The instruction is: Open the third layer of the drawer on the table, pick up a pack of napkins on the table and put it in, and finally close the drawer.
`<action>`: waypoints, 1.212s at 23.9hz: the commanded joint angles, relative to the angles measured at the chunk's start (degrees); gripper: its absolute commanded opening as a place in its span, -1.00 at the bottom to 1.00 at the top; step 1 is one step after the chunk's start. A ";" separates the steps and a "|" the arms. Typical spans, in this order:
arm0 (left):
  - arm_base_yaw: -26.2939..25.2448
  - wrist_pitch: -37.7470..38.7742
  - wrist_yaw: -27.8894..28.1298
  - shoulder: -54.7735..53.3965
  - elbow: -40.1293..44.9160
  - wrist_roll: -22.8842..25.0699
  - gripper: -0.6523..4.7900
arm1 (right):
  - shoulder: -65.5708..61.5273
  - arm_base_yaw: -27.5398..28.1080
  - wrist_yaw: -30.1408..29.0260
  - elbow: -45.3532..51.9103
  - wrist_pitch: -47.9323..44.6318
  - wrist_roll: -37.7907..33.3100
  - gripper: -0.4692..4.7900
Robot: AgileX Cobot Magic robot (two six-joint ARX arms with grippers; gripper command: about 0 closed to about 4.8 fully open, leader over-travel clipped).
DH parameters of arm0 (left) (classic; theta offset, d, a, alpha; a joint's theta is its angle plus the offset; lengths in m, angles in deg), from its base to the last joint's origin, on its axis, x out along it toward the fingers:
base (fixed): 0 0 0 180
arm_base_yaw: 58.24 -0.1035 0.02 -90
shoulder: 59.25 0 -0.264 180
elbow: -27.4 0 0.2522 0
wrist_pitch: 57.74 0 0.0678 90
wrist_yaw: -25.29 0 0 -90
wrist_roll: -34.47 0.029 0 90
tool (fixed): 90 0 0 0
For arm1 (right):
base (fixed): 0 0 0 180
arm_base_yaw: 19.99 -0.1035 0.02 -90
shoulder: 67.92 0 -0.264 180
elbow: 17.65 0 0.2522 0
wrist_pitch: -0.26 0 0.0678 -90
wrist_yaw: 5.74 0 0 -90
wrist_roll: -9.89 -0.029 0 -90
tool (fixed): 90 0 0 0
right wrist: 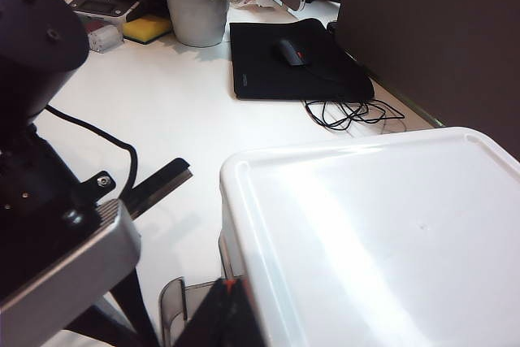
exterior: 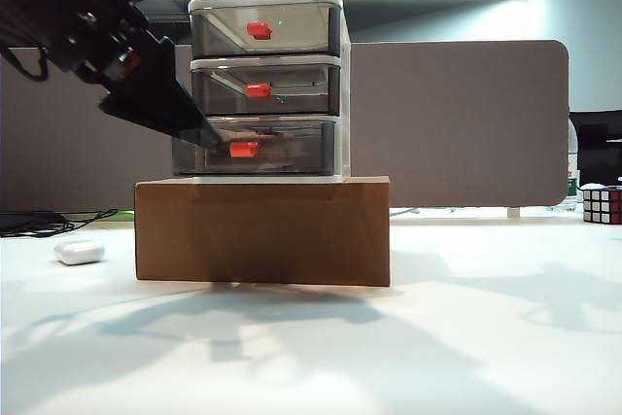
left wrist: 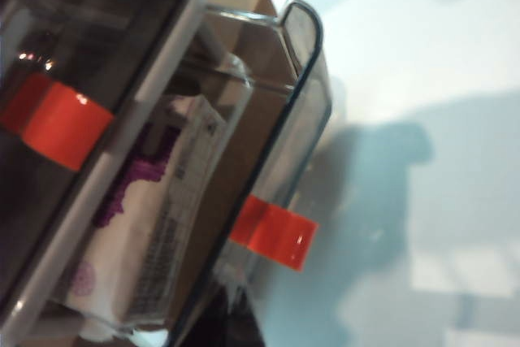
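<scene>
My clenched left gripper (exterior: 209, 135) pushes the third layer (exterior: 258, 148), napkin pack (left wrist: 142, 225) inside; it could skid the drawer unit (exterior: 267, 85) off the cardboard box (exterior: 262, 230); clenched right gripper (right wrist: 223, 314) hovers above.

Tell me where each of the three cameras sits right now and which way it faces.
Exterior view: low at table height, facing the drawer front on its cardboard box; left gripper, shut, shows at the third layer.
Left wrist view: close above the partly open third layer, looking down at the pack of napkins inside.
Right wrist view: above the unit's white top, facing a mouse pad and plant; right gripper partly seen.
Shared: all show the drawer unit.
</scene>
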State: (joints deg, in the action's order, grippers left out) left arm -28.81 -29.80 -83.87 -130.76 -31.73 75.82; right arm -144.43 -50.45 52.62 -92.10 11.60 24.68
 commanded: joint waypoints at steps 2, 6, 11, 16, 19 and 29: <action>0.00 -6.67 1.42 -2.32 0.00 -0.04 -0.78 | 0.22 0.04 0.02 -0.26 -0.39 0.26 -0.85; 0.00 -12.17 3.13 -3.19 0.00 -1.49 -0.78 | 0.22 0.04 0.02 -0.26 -0.33 0.26 -0.85; 0.00 -13.44 4.96 -3.37 0.00 -1.49 -0.78 | 0.22 0.04 0.02 -0.26 -0.37 0.28 -0.85; 0.02 -12.74 4.76 -3.63 0.00 -1.66 -0.78 | 0.22 0.04 0.02 -0.26 -0.33 0.28 -0.85; 0.04 -6.91 1.11 -0.31 0.00 -3.32 -0.78 | 0.94 0.04 -0.24 -0.26 0.83 0.28 -0.85; 0.04 2.49 6.25 33.86 10.58 -14.91 -0.78 | 19.10 0.92 8.00 7.65 13.68 2.03 -0.86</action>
State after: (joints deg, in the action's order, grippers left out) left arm -28.74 -25.36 -79.69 -99.92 -22.94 66.07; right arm -128.12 -49.77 59.35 -86.48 24.76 28.50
